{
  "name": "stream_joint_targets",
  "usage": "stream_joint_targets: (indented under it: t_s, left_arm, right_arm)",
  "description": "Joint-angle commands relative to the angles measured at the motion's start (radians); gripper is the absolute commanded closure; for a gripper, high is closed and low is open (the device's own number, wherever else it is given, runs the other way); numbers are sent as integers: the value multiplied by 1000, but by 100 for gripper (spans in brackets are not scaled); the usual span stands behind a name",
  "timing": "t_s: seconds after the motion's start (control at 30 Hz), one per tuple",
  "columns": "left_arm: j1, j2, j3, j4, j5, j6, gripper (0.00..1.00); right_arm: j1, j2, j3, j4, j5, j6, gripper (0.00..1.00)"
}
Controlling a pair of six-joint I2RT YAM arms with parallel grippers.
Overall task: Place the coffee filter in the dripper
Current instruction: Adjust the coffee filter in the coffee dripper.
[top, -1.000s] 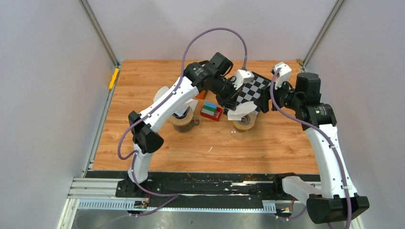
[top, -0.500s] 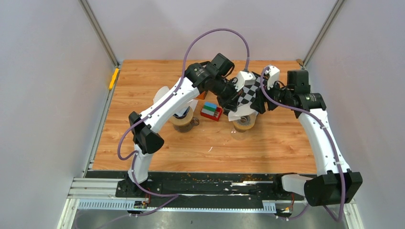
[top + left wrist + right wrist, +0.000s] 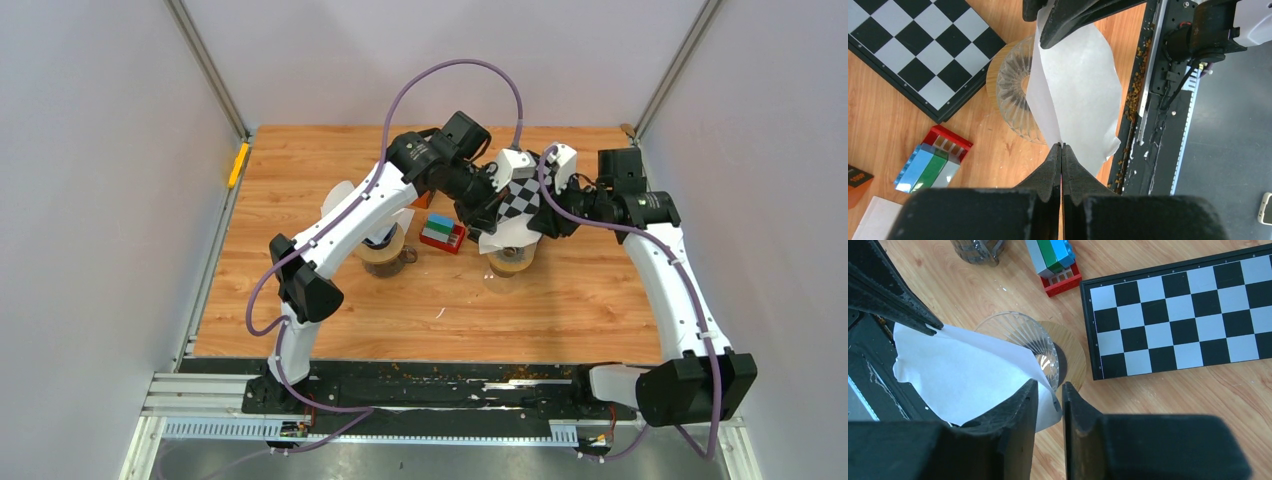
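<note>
- Left gripper (image 3: 1062,145) is pinched tight on one edge of the coffee filter (image 3: 1083,90), hanging it flat right above the dripper (image 3: 1010,95).
- Right gripper (image 3: 1050,397) has its fingers slightly apart around the opposite edge, I guess to pull it open. Contact's hard to see.

The coffee filter (image 3: 1083,85) at the left gripper (image 3: 1062,146) tips is thin white paper, matt, with one soft fold. Just beyond those tips, the dripper (image 3: 1013,95) is clear ribbed glass, glossy and catching the light. It sits on a pale wooden ring (image 3: 1073,360) with a smooth finish. The fingers (image 3: 1048,170) look like matt black plastic, faintly grainy. Underneath, the table (image 3: 878,135) is wood-grain board, smooth with a low sheen. Behind the right gripper's fingers, the chessboard (image 3: 1178,315) looks smooth and satin with a dark frame. The toy blocks (image 3: 1055,260) ahead of it are shiny moulded plastic.
</note>
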Motion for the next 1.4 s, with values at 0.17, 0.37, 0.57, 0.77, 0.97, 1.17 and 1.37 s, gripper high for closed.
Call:
stream_joint_targets:
  t_s: [0.17, 0.37, 0.57, 0.77, 0.97, 1.17, 1.37]
  left_arm:
    - [-6, -9, 58, 33, -61, -1, 95]
    - [-6, -26, 3, 99, -133, -63, 78]
    - [-6, -48, -20, 137, -169, -124, 58]
    - [-6, -91, -94, 183, -179, -187, 43]
    - [-5, -125, -143, 211, -181, -234, 40]
    - [-5, -131, -149, 216, -169, -247, 47]
    - [-6, -133, -151, 211, -160, -234, 72]
  right_arm:
    - [-5, -85, 16, 34, 24, 75, 88]
    - [-5, -132, -33, 84, 100, 242, 100]
    - [-5, -202, -113, 148, 159, 322, 100]
    - [-5, -243, -180, 204, 191, 384, 100]
    - [-7, -264, -225, 248, 219, 434, 100]
    - [-11, -262, -228, 256, 217, 451, 100]
    - [-19, -267, -204, 242, 172, 435, 100]
